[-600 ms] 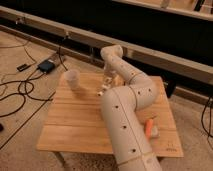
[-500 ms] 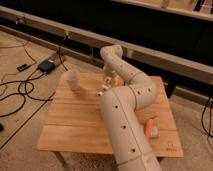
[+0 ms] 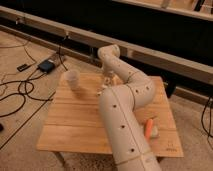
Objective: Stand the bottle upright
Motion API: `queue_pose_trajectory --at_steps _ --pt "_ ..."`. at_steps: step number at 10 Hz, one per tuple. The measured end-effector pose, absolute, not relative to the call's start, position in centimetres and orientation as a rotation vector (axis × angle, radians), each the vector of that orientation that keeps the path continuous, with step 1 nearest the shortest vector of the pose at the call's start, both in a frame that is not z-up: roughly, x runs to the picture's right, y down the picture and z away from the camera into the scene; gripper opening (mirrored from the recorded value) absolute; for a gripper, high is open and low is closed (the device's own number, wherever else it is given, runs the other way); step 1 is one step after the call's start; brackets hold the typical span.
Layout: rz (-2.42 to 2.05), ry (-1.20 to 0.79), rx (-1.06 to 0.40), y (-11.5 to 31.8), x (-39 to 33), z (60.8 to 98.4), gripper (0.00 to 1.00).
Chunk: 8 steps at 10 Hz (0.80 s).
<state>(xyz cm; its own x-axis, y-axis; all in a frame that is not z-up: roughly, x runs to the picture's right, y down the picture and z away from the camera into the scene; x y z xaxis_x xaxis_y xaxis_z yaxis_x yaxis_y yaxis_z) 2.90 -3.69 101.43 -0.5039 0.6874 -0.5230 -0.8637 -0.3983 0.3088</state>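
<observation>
Over a wooden table (image 3: 75,125) now. Reaching far across with the pale arm (image 3: 122,115), gripper (image 3: 107,78) low near the far edge. Just beside it, a small pale bottle (image 3: 100,90); further left, a translucent cup (image 3: 73,79), upright. Right of the arm, something orange (image 3: 148,127).

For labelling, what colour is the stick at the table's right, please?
Orange stick, camera view; claw at far edge of wooden table.
</observation>
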Motion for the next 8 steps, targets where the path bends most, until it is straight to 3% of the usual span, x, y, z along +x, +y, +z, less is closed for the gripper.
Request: queue_pose_trajectory --at_steps 8 --pt "2.007 0.689 -0.374 -2.5 1.7 100.4 0.65"
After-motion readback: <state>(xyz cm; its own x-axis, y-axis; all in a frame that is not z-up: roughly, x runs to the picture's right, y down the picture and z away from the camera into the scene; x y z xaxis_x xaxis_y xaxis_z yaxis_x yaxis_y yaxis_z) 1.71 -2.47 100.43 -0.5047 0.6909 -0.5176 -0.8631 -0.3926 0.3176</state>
